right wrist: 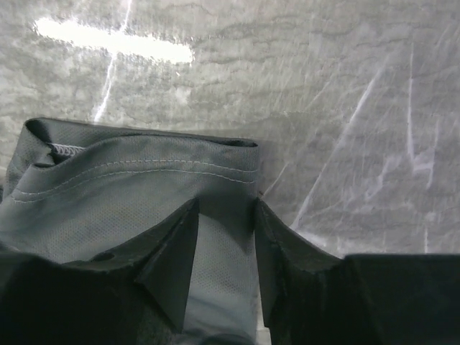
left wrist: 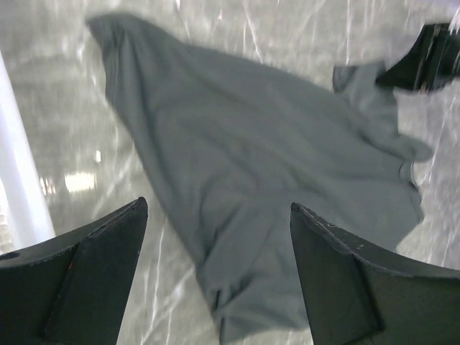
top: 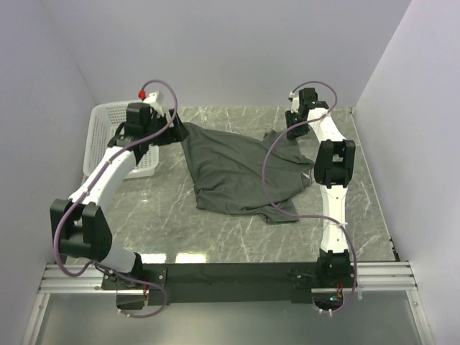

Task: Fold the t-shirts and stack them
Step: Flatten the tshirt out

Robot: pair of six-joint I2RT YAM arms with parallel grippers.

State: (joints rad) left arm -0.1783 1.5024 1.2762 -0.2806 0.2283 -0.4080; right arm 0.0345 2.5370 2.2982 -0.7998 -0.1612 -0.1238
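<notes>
Charcoal-grey fabric dominates the scene: one t-shirt [top: 237, 172] lies spread across the middle of the marbled grey counter [top: 215, 237], reaching toward the far edge, plain and unprinted, with a rumpled lower end pointing at the near edge. Over at the far left corner sits a white mesh basket [top: 100, 129], and the shirt does not touch it. Now the left gripper [top: 175, 129] hovers just by the shirt's far left tip, and from its own wrist view the left gripper [left wrist: 215, 208] shows its two dark fingers [left wrist: 93, 273] spread wide apart with nothing between them, the cloth lying flat on the stone below, well under the tips. Across the counter, the right gripper [top: 293, 131] is down near the far right corner, right where the shirt's far right corner lifts off the surface. Its wrist camera gives the close look: the right gripper [right wrist: 225, 208] has a stitched edge of the t-shirt [right wrist: 108, 208] running straight between its fingers [right wrist: 169, 259], closing on the fabric, the hem bunched on the left side and bare marble beyond it. From the left wrist, that same black gripper shows blurred at the shirt's far corner, with the garment [left wrist: 273, 180] fanning out between the two arms.
</notes>
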